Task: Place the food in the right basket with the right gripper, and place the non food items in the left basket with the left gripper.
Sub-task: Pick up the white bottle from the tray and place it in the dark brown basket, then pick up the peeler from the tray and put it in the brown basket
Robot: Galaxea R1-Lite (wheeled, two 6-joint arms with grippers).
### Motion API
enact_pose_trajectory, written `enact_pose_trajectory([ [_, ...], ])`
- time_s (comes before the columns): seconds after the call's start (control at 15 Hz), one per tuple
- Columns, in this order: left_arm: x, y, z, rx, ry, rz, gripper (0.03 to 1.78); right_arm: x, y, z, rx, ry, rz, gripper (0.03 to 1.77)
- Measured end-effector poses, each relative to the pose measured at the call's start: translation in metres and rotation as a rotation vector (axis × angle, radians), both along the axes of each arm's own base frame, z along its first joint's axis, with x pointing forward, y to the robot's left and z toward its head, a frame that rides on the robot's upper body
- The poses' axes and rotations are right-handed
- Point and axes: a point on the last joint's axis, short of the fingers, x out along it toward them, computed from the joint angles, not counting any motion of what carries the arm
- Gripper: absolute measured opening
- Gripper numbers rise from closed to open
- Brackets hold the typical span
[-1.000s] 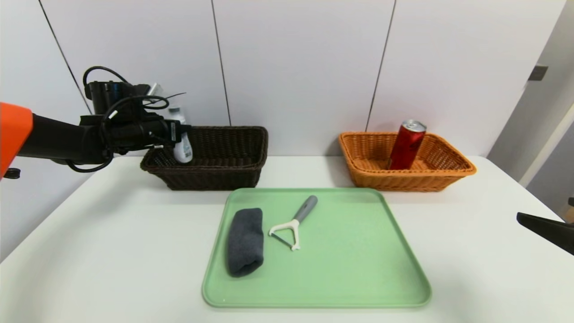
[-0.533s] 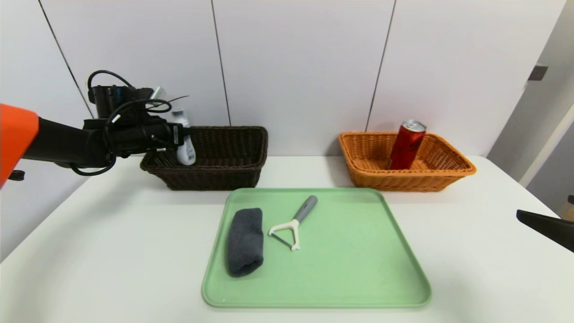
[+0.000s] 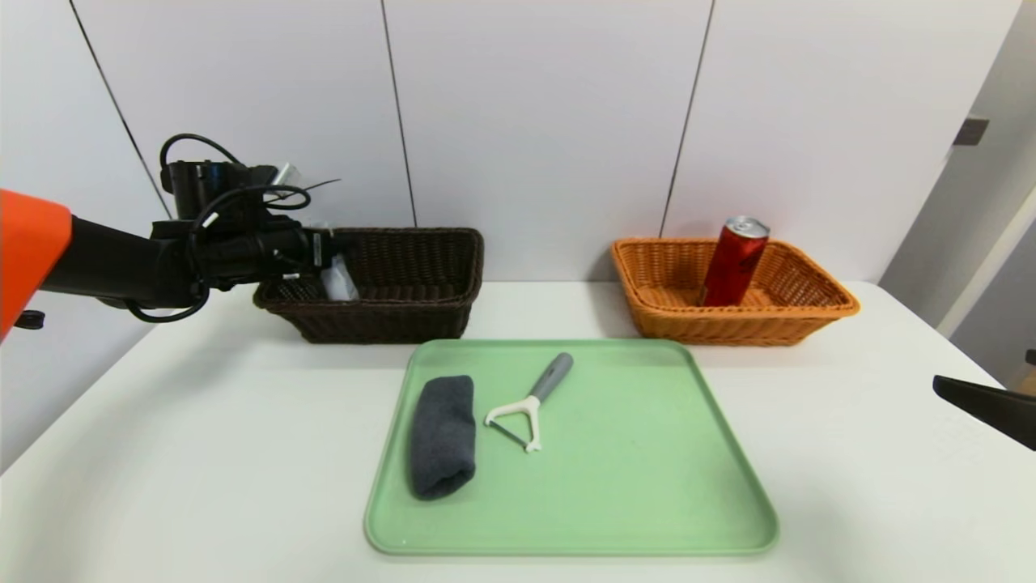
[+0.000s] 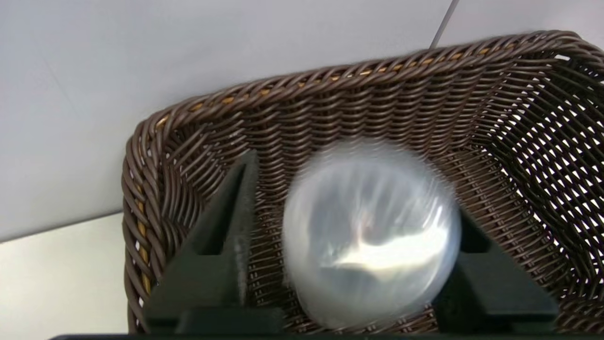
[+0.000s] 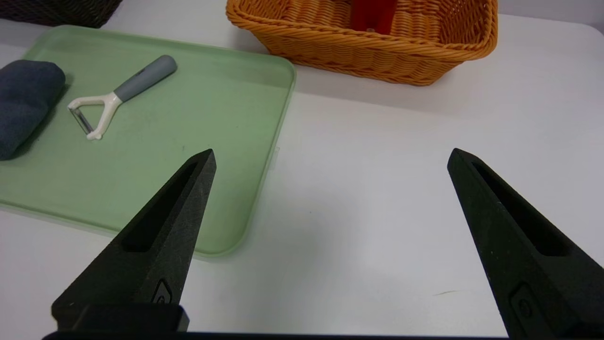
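My left gripper [image 3: 325,248] hangs over the left end of the dark brown left basket [image 3: 396,320], open. The white bottle [image 4: 373,231] is blurred and free of one finger [image 4: 236,212] as it drops into the left basket [image 4: 330,94]; in the head view the bottle [image 3: 338,282] sits low inside it. The red can [image 3: 733,263] leans in the orange right basket [image 3: 728,328]. The peeler [image 3: 530,401] and the rolled grey cloth [image 3: 442,435] lie on the green tray [image 3: 631,486]. My right gripper [image 5: 330,158] rests open and empty above the table right of the tray.
Both baskets stand against the white back wall. The white table [image 3: 202,453] stretches to the left of the tray and in front of it. In the right wrist view the orange basket [image 5: 377,52] lies beyond the tray's far corner [image 5: 278,71].
My left gripper has opened and let go of the white bottle, which has dropped from above the rim down into the dark basket. The right arm has not moved.
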Motion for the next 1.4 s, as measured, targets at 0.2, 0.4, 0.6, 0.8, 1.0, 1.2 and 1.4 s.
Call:
enact_pose_trajectory([
  [0.2, -0.009, 0.0, 0.0, -0.001, -0.014, 0.0, 1.29, 0.0, 0.0, 0.001, 0.001, -0.004, 0.0, 1.69],
  [0.4, -0.022, 0.0, 0.012, -0.001, -0.052, 0.001, 1.42, -0.001, 0.0, 0.003, 0.001, -0.011, 0.0, 1.69],
  [0.6, -0.035, 0.004, 0.028, 0.0, -0.089, 0.017, 1.51, -0.001, 0.0, 0.003, 0.002, -0.015, 0.0, 1.69],
  [0.8, -0.049, 0.007, 0.051, -0.001, -0.145, 0.032, 1.57, -0.002, 0.0, 0.004, 0.003, -0.018, -0.001, 1.69],
  [1.0, -0.067, 0.017, 0.076, -0.001, -0.203, 0.065, 1.61, -0.002, 0.0, 0.004, 0.005, -0.021, 0.001, 1.69],
  [1.2, -0.09, 0.026, 0.1, -0.008, -0.25, 0.097, 1.64, -0.002, 0.0, 0.003, 0.007, -0.018, 0.004, 1.69],
  [1.4, -0.118, 0.025, 0.112, -0.031, -0.199, 0.105, 1.66, -0.002, 0.0, 0.002, 0.029, -0.01, -0.003, 1.69],
])
